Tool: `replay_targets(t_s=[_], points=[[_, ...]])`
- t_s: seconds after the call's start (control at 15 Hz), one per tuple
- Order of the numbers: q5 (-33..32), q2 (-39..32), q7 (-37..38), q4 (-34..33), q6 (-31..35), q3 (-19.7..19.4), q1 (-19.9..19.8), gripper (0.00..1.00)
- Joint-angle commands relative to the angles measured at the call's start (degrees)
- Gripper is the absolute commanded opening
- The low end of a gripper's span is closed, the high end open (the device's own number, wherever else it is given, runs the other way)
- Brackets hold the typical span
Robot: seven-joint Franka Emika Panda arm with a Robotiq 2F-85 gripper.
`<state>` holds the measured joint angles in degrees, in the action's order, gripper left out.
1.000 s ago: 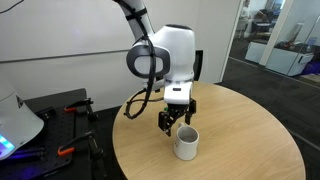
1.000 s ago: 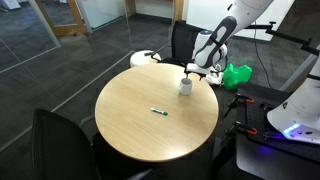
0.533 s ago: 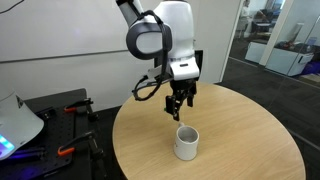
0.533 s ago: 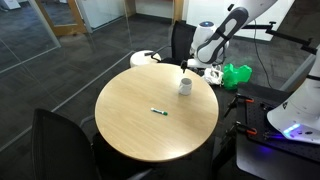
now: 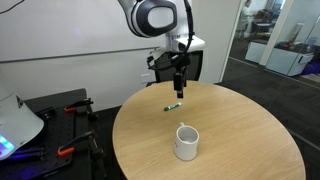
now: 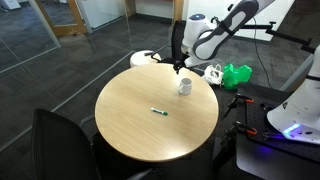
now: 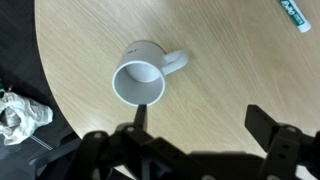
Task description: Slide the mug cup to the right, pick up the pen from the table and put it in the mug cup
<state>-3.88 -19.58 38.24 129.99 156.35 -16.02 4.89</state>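
The white mug cup (image 5: 186,142) stands upright and empty on the round wood-grain table (image 5: 240,125), near its edge. It also shows in an exterior view (image 6: 185,86) and in the wrist view (image 7: 140,82), handle to the right. The green pen (image 5: 173,105) lies flat on the table apart from the mug; it also shows in an exterior view (image 6: 158,111) and at the top right corner of the wrist view (image 7: 293,14). My gripper (image 5: 179,88) hangs open and empty well above the table, between mug and pen (image 7: 200,125), also seen in an exterior view (image 6: 178,67).
A black chair (image 6: 183,40) stands behind the table and another (image 6: 50,140) at the near side. A green bag (image 6: 237,75) and a crumpled white cloth (image 7: 20,112) lie off the table's edge. A black bench (image 5: 60,115) stands beside the table.
The gripper has risen well above the table and moved away from the mug toward the pen. The mug stays put.
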Motion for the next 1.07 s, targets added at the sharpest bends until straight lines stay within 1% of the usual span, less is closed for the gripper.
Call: replay_targets(t_s=[0.0, 0.2, 0.47, 0.6, 1.0], points=[[-2.2, -0.4, -5.1, -4.7, -6.4, 2.8, 0.3, 1.0], [-2.9, -1.9, -9.4, -8.6, -9.5, 5.6, 0.3, 1.0], [-2.7, -5.5, -14.7, -13.4, -11.4, 8.6, 0.5, 1.0], [-3.0, -7.5, -16.2, -15.3, -11.6, 9.5, 1.0, 1.0], [-4.7, -12.6, -13.5, -16.2, -3.5, 8.6, 5.2, 1.0]])
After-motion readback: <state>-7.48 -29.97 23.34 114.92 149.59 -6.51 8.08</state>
